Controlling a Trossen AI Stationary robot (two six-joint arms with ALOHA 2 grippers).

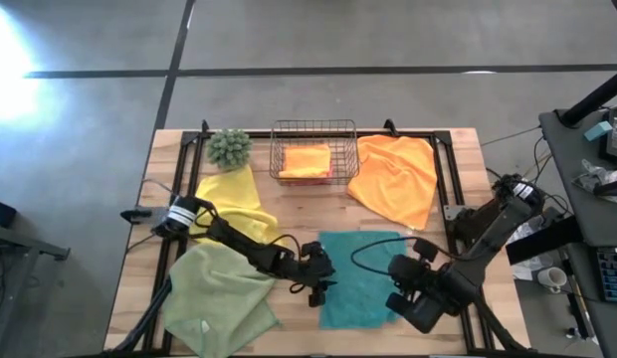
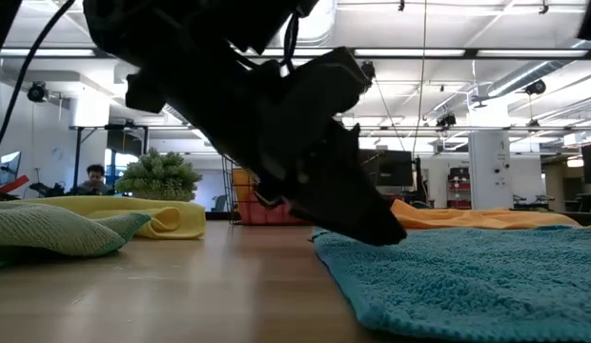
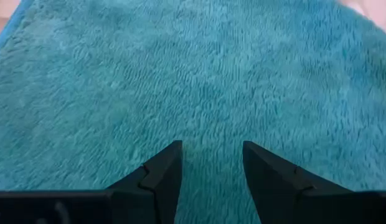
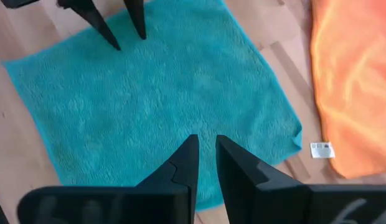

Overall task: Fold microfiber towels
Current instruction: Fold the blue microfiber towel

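- High view: the teal towel (image 1: 360,276) lies flat and unfolded on the tabletop (image 1: 289,209), in front of the copper wire basket (image 1: 313,151). It is the landmark for all positions below.
- The left claw (image 1: 319,285) sits at the teal towel's left edge. The left wrist view shows its fingers (image 3: 157,180) apart, with teal pile between and beneath them and nothing clamped.
- The right claw (image 1: 406,296) is at the teal towel's near right corner. The right wrist view shows its fingers (image 4: 182,169) almost together, with only a narrow gap, holding nothing and above the towel's near edge.
- Step in hand, as judged: picking up the teal towel's edges for the first fold.
- Procedure: lower each claw onto an edge or corner, not the middle of the cloth. Pinch a single layer, lift just clear of the wood, and carry both grip points together to the opposite edge so the corners meet.
- The right claw needs to open before it can take cloth.
- Risk: the pile is soft, so a shallow pinch may slip, and uneven lifting may skew the fold.
- Other towels: a pale sage towel (image 1: 221,288) lies left of the teal towel. A yellow one (image 1: 232,196) lies beyond the sage one, an orange one (image 1: 396,177) lies beyond the teal towel's right side, and a folded orange one (image 1: 307,160) sits in the basket.
- Writing: a small white tag (image 4: 321,150) lies at the orange towel's edge, just beside the teal towel's corner. Its print is too small to read, and no brand is legible elsewhere.
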